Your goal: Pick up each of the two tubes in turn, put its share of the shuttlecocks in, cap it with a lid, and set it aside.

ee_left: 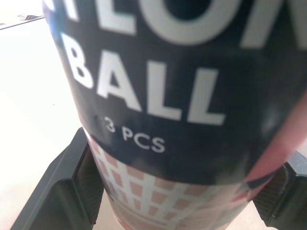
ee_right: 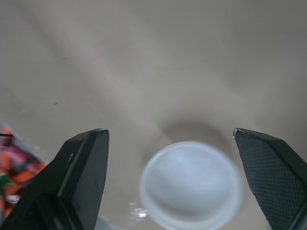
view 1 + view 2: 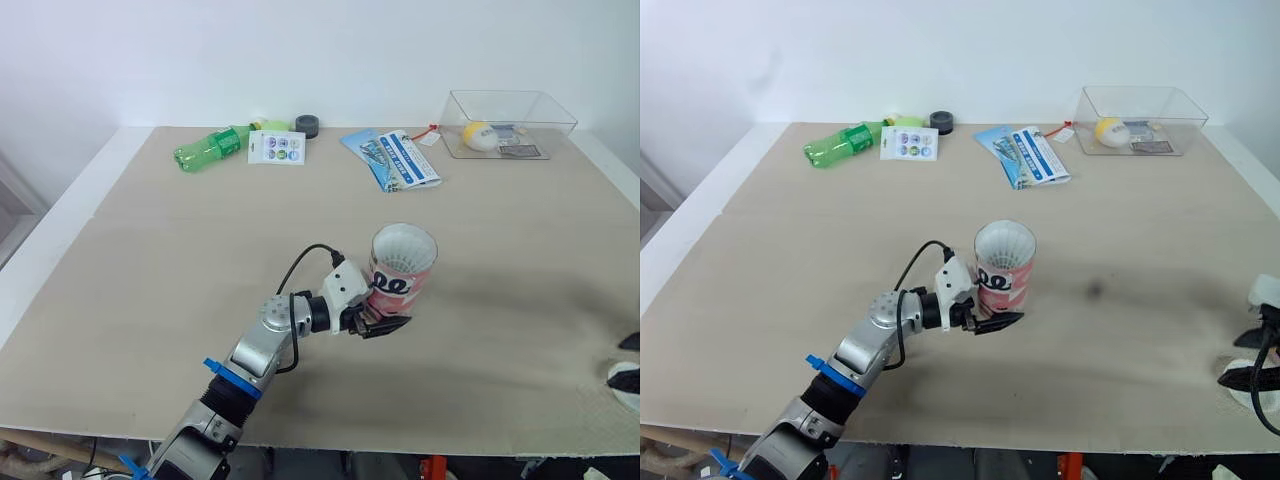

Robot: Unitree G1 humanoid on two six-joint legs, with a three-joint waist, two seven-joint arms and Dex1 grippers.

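Gripping the pink tube (image 3: pixel 402 270) near its base, the left gripper (image 3: pixel 385 322) holds it roughly upright at frame centre over the table (image 3: pixel 150 260), white shuttlecock (image 3: pixel 405 245) filling its open top. At lower right, the right gripper (image 2: pixel 169 132) spreads its 2 fingers wide above a white lid (image 2: pixel 191 184). Along the top: green bottle (image 3: pixel 210 148), sticker card (image 3: pixel 277 147), booklets (image 3: pixel 398 160), clear box (image 3: pixel 510 122).

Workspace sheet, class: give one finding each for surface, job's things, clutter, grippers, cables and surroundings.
Surface: beige table.
Job's things: tube upright, white feathers at its mouth; white lid on the table.
Clutter: green bottle, card, leaflets, clear box holding a yellow ball, along the far edge.
Grippers: left gripper shut on the tube; right gripper open above the lid.
Cables: black cable loops at the left wrist.
Surroundings: white wall.
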